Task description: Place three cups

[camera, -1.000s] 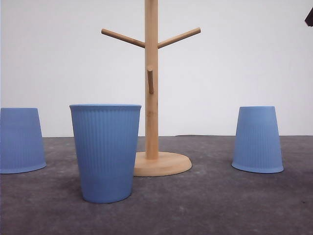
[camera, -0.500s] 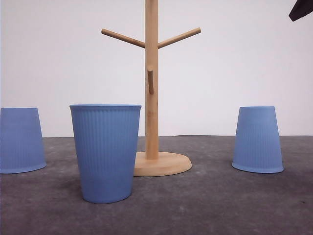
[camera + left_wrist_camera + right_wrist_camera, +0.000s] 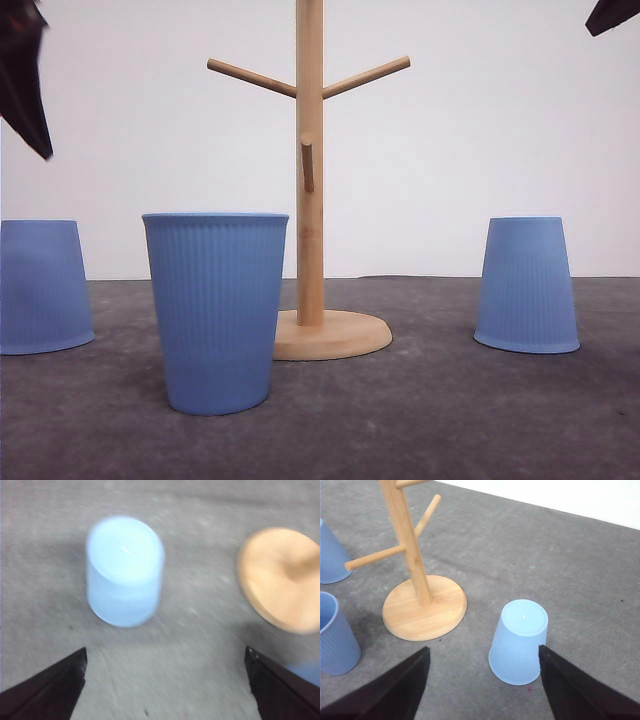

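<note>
Three light-blue ribbed cups stand on the dark grey table. The left cup (image 3: 40, 285) (image 3: 125, 570) is upside down, with my left gripper (image 3: 165, 692) open above and short of it. A dark left finger (image 3: 28, 90) shows at the top left of the front view. The middle cup (image 3: 217, 310) (image 3: 335, 640) stands upright, nearest the front. The right cup (image 3: 527, 285) (image 3: 519, 641) is upside down, and my right gripper (image 3: 485, 692) hangs open above it, with nothing between the fingers.
A wooden cup tree (image 3: 310, 200) (image 3: 415, 565) with bare pegs stands on a round base (image 3: 335, 335) (image 3: 282, 580) between the cups, just behind the upright one. A white wall closes the back of the table.
A dark finger of my left gripper has come into the top left of the front view. The right gripper's tip has shifted slightly at the top right. The cups have not moved.
</note>
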Tool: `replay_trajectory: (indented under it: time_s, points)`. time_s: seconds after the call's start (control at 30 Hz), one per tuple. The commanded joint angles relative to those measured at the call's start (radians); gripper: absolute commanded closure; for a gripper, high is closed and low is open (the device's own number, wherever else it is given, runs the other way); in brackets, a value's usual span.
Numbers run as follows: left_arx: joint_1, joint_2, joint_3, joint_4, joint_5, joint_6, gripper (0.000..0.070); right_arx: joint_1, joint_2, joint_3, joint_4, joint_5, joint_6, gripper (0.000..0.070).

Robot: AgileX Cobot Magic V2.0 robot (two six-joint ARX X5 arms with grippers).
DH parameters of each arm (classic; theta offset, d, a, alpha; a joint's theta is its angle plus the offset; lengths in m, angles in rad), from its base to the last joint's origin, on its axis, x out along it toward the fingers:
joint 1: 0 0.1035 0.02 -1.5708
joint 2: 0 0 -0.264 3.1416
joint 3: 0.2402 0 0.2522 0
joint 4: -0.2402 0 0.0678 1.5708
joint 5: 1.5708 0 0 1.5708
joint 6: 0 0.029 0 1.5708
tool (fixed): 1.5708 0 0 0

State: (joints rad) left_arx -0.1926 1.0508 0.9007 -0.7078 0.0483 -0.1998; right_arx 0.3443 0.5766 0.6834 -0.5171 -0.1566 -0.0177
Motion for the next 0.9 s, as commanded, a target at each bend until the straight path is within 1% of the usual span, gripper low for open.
replay_trajectory:
  time_s: [0.0, 0.23, 0.3, 0.53, 0.67, 0.73, 0.77, 0.8, 0.87]
  points:
    - [0.010, 0.051, 0.034, 0.019, -0.004, -0.003, 0.0085, 0.003, 0.003, 0.011, 0.011, 0.000, 0.018, 0.0257]
    - [0.053, 0.221, 0.075, 0.149, -0.004, 0.009, 0.0081, 0.003, 0.003, 0.011, 0.011, 0.000, 0.019, 0.0258]
    - [0.059, 0.261, 0.075, 0.173, -0.004, 0.018, 0.0066, 0.003, 0.003, 0.011, 0.011, 0.000, 0.019, 0.0258]
    - [0.064, 0.389, 0.075, 0.241, -0.004, 0.031, 0.0066, 0.003, 0.003, 0.011, 0.011, 0.000, 0.019, 0.0258]
    - [0.064, 0.427, 0.075, 0.279, -0.007, 0.030, 0.0069, 0.003, 0.003, 0.011, 0.012, 0.001, 0.019, 0.0258]
    - [0.064, 0.438, 0.075, 0.288, -0.028, 0.030, 0.0074, 0.003, 0.003, 0.011, 0.012, 0.001, 0.021, 0.0258]
    - [0.064, 0.441, 0.075, 0.288, -0.038, 0.030, 0.0079, 0.003, 0.003, 0.011, 0.013, 0.001, 0.028, 0.0258]
    - [0.064, 0.443, 0.075, 0.288, -0.044, 0.031, 0.0100, 0.003, 0.003, 0.011, 0.013, 0.001, 0.034, 0.0259]
    - [0.064, 0.444, 0.075, 0.283, -0.045, 0.031, 0.0179, 0.003, 0.003, 0.011, 0.015, 0.001, 0.043, 0.0258]
